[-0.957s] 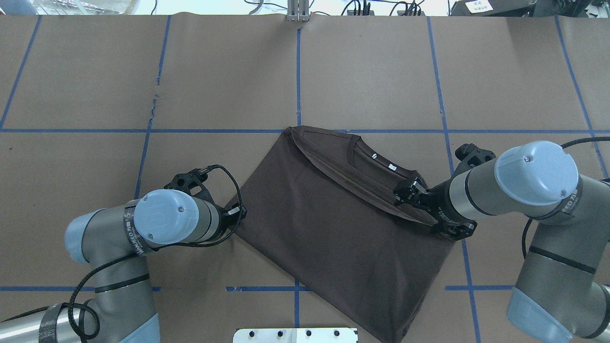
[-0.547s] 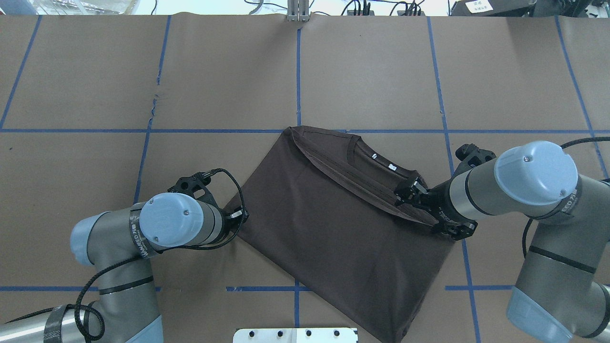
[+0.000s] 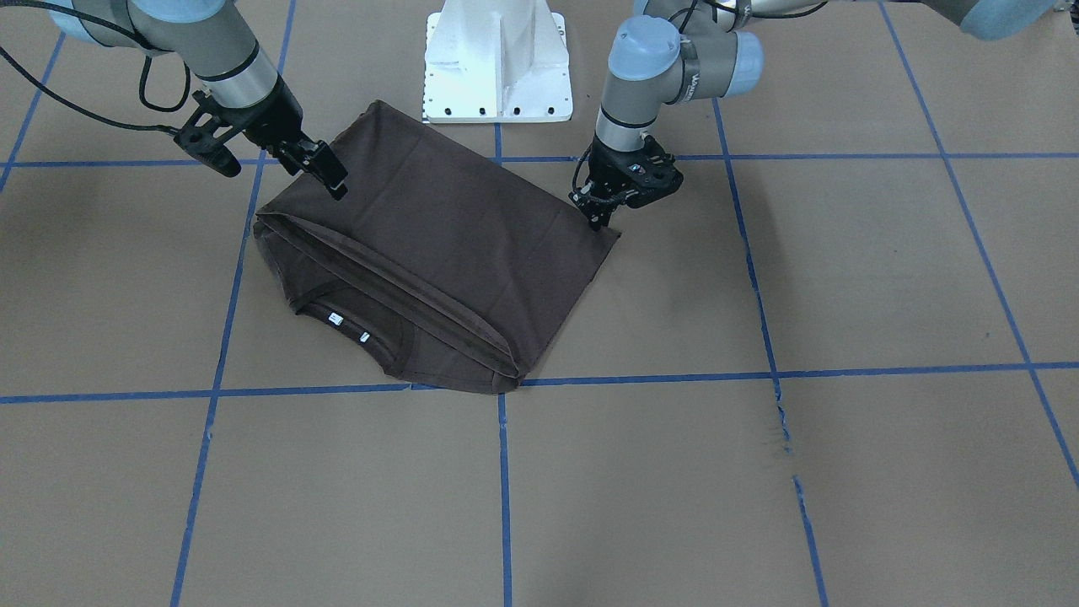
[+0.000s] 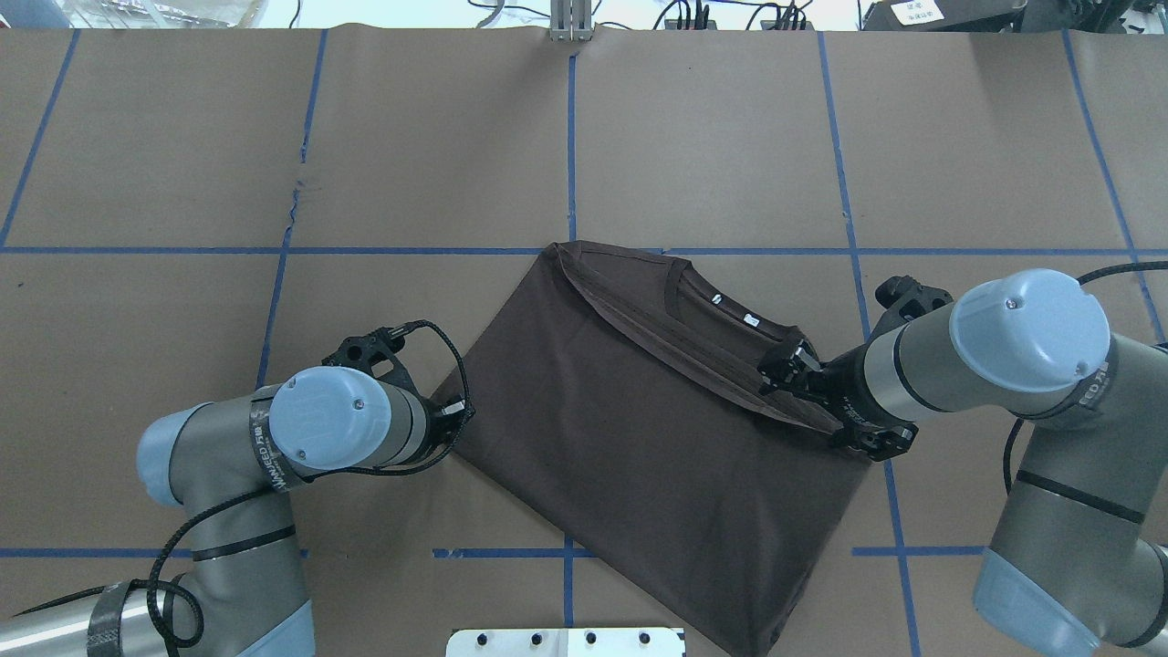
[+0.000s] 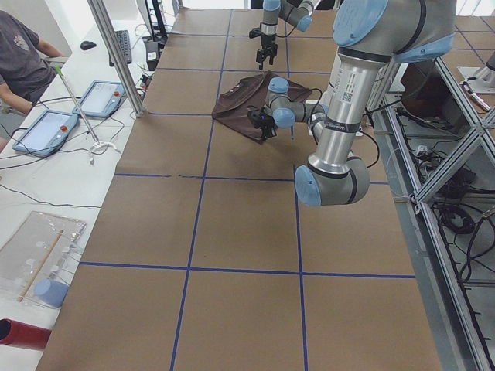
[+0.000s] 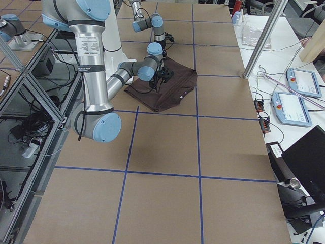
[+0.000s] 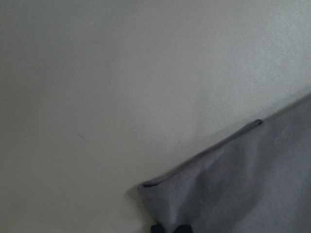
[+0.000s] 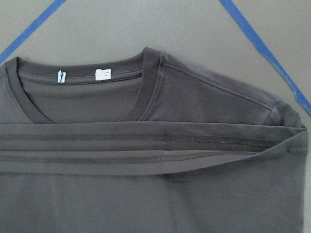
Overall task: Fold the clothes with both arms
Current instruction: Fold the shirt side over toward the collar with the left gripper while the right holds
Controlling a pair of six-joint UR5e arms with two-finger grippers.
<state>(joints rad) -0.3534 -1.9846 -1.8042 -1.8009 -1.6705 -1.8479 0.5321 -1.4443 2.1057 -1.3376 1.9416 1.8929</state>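
folded t-shirt, long axis diagonal far-left to near-right, collar facing far-right, left gripper, right gripper, closure cannot tell

The left arm has swung its wrist slightly nearer the T-shirt and the robot.

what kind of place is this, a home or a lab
Most likely a robotics lab: a left arm and a right arm work at a paper-covered table gridded with blue tape, and teach pendants sit on a side bench beside an operator.
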